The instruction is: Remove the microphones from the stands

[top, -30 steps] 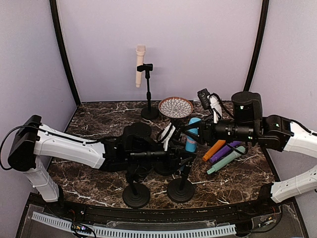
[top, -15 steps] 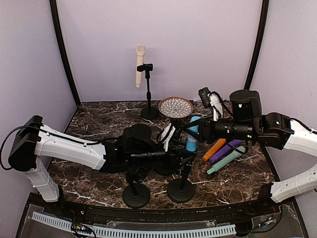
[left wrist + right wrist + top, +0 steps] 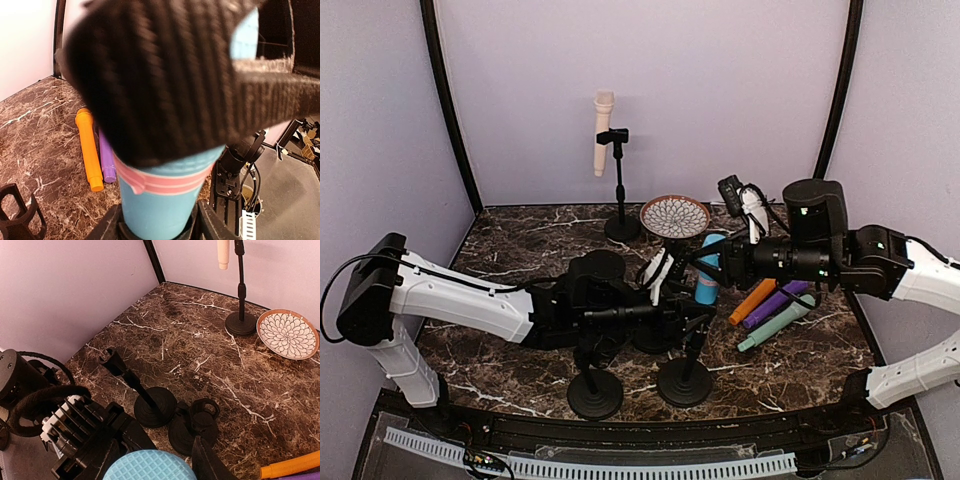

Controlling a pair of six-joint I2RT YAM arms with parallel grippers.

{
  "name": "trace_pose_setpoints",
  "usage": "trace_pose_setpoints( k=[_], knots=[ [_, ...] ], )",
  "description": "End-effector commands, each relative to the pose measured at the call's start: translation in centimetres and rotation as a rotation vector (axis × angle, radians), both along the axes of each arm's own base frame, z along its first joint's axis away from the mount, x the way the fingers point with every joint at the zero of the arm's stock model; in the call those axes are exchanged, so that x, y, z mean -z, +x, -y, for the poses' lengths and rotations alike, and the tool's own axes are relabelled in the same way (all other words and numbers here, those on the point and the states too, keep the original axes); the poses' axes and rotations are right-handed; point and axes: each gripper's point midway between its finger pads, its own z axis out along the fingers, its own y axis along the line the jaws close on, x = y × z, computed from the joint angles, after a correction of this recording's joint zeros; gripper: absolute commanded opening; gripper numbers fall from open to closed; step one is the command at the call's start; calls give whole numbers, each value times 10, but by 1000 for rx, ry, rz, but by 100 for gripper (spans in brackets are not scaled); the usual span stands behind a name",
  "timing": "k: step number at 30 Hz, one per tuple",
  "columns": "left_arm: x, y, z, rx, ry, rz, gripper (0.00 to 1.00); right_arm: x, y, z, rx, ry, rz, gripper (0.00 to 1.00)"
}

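Observation:
A blue microphone (image 3: 706, 278) with a pink band (image 3: 165, 180) stands upright at the table's middle, its lower body seated in the black clip of a stand (image 3: 685, 384). My left gripper (image 3: 697, 322) is shut on that clip from both sides, with its fingers (image 3: 214, 226) flanking the ring. My right gripper (image 3: 720, 262) is shut on the microphone's upper end. In the right wrist view the blue grid head (image 3: 150, 466) sits between its fingers (image 3: 210, 461). In the left wrist view a blurred black finger hides the top of the microphone.
Orange (image 3: 752, 302), purple (image 3: 775, 305) and green (image 3: 775, 325) microphones lie right of centre. Another stand (image 3: 595, 392) with an empty clip (image 3: 112, 361) stands near the front, and a low one (image 3: 200, 424) beside it. A patterned plate (image 3: 674, 215) and a cream microphone (image 3: 603, 130) on a tall stand are at the back.
The right arm has shifted slightly to the left. The blue microphone and the left arm look unmoved.

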Motion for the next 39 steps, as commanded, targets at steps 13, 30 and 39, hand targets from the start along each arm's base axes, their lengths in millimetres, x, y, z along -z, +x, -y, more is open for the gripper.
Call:
trace_pose_setpoints(
  k=[13, 30, 39],
  knots=[
    [121, -32, -34, 73, 377, -105, 48, -152, -17, 6, -119, 327, 356, 0],
    [127, -32, -37, 70, 390, -109, 46, -138, 34, 31, 229, 255, 246, 0],
    [53, -17, -23, 15, 286, -40, 56, -95, 16, -3, 44, 206, 177, 0]
  ],
)
